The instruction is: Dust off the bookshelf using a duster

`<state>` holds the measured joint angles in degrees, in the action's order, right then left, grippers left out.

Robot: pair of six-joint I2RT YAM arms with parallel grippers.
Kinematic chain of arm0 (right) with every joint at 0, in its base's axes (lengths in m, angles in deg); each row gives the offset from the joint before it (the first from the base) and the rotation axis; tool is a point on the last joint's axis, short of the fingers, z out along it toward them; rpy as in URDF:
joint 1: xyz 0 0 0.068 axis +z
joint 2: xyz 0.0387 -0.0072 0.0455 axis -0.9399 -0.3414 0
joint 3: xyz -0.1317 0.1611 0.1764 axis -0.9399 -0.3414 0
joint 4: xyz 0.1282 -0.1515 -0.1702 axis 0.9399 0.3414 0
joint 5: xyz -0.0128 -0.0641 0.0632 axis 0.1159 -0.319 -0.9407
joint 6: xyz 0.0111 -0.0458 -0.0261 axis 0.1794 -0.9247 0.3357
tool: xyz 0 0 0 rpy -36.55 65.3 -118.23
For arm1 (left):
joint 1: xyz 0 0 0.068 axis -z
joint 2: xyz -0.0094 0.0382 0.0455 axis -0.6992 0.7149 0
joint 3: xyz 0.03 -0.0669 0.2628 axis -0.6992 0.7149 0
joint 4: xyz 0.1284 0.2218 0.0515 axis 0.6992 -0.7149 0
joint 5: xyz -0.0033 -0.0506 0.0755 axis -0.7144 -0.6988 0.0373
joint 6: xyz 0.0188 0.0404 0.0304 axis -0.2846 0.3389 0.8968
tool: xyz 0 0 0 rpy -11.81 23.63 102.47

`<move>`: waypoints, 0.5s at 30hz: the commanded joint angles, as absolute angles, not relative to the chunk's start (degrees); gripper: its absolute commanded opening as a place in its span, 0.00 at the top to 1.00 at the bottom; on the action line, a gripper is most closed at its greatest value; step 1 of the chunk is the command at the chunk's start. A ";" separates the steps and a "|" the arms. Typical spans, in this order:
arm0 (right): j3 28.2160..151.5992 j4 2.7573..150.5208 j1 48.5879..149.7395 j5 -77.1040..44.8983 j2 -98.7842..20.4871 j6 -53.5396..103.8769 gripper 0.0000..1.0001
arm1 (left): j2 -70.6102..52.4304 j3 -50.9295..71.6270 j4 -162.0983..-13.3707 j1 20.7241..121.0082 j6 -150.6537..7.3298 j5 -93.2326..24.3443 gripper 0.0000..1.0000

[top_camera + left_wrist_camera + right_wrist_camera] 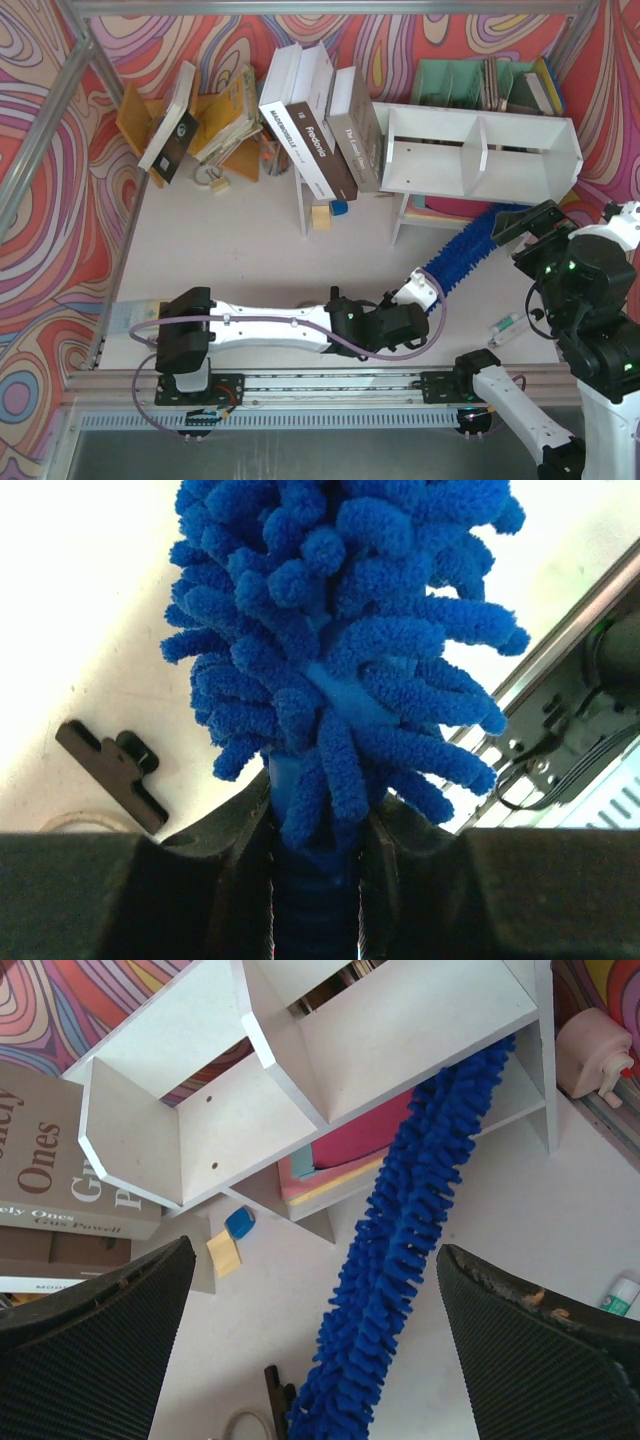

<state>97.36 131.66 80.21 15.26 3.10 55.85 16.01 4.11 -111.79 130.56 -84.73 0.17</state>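
Reaching across the desk, the duster lay on a slant from the left jaws toward the bookshelf. Its fluffy blue tip was tucked under the floor of the right compartment, beside the right leg, and appeared to brush that board. The left jaws were clamped on the duster's slim handle just below the first tufts, with the fibres spilling over them. The right jaws stood wide apart, held nothing, and hovered over the duster's far half near the shelf's front right corner.

We judged the dusting barely begun: the tip met only the lowest edge, well short of the top board and the inside of both compartments. To do the stroke well, we reckoned the left arm should lift the tip onto a compartment floor. It should then draw the fluffy length sideways along each board, pressing the fibres down lightly rather than poking with the end. The grip sat far from the working end, so the long head could sag or twist, and slow strokes would suit it. Leaning books stood just beside the shelf's left side, and a pink flat stack lay beneath it. A hard push there risked shifting the shelf or toppling them. The right jaws, we thought, ought to keep clear of the sweep.
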 commanded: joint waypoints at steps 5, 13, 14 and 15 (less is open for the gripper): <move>96.89 131.77 80.58 15.78 3.77 55.91 0.05 | 22.82 -4.66 -112.48 128.56 -84.75 -1.26 1.00; 97.30 131.85 80.51 16.30 3.53 55.38 0.05 | 29.83 -13.06 -116.19 127.97 -83.12 -5.59 1.00; 97.32 131.85 80.56 16.38 3.54 55.34 0.05 | 29.46 -12.86 -115.87 127.97 -83.04 -5.39 1.00; 97.41 131.85 80.58 16.45 3.57 55.29 0.05 | 28.55 -12.77 -115.88 127.98 -83.04 -5.09 1.00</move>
<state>97.14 131.66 80.21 15.48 3.26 55.83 30.20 -11.39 -116.25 127.85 -84.57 -4.32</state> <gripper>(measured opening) 0.945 0.346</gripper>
